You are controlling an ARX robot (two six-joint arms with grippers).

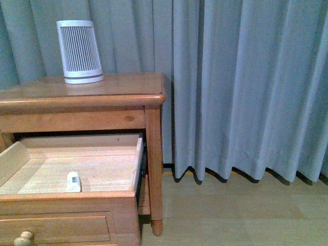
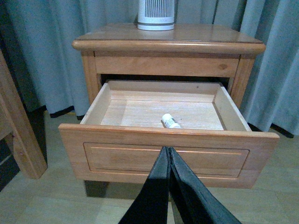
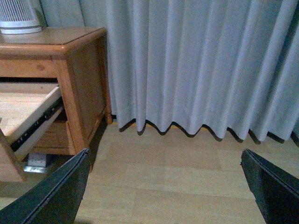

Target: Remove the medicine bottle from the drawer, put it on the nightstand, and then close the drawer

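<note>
One bottle (image 2: 171, 121) | lies on its side on the open drawer (image 2: 163, 133) floor, near the front wall, long axis slanting | left tool (image 2: 167, 149): fingers together, outside the drawer front, bottle dead ahead just beyond it, judged the nearer arm | right tool (image 3: 163, 186): fingers wide apart, empty, beside the nightstand (image 3: 79, 70), facing the curtain (image 3: 196, 65)

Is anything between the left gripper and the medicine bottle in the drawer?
Yes. The front wall of the drawer stands between the shut left gripper and the medicine bottle lying inside. Nothing covers the bottle from above.
</note>
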